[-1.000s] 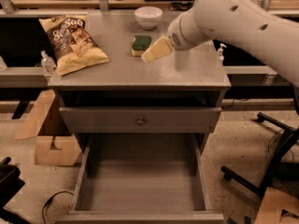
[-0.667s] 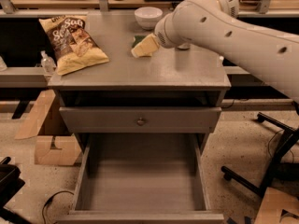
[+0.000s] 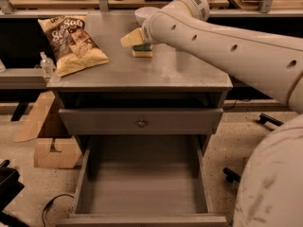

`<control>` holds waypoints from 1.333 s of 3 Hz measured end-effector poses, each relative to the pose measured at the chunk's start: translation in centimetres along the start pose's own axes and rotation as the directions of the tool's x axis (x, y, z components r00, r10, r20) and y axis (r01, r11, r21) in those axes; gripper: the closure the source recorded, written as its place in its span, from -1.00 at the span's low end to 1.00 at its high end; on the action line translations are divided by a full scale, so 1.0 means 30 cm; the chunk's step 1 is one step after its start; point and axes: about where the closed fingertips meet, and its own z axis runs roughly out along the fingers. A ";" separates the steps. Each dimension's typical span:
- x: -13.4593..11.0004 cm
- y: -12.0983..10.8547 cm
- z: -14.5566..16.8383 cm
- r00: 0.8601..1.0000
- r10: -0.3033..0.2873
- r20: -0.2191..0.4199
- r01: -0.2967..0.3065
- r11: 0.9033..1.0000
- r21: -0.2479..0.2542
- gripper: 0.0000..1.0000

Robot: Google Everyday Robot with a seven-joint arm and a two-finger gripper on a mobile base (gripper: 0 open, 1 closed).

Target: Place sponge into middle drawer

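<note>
Since the frame 0.7 s ago the gripper (image 3: 129, 38) has shifted slightly up and toward the table's left side, uncovering the sponge (image 3: 142, 51), which was hidden under it.

The sponge lies flat on the table (image 3: 156, 72), at the rear middle of its top, green layer up. The gripper sits at the sponge's upper left edge, overlapping it. Whether it touches the sponge, and how far the jaws are spread, cannot be told.

The arm (image 3: 227, 41) crosses the table's rear right corner and hides the lower right part of the white bowl (image 3: 140, 14) at the table's back. The chip bag (image 3: 73, 41) lies on the table's left side.

Under the table top, the knobbed drawer front (image 3: 104, 122) is closed. Below it the middle drawer (image 3: 142, 188) is pulled out, its front edge cut off by the frame.
</note>
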 end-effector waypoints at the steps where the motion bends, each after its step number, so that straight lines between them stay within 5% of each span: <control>1: 0.000 0.003 0.001 0.997 0.078 0.000 -0.078 0.997 0.001 -1.00; 4: -0.011 0.028 0.218 0.993 0.027 -0.119 -0.029 0.999 -0.018 -1.00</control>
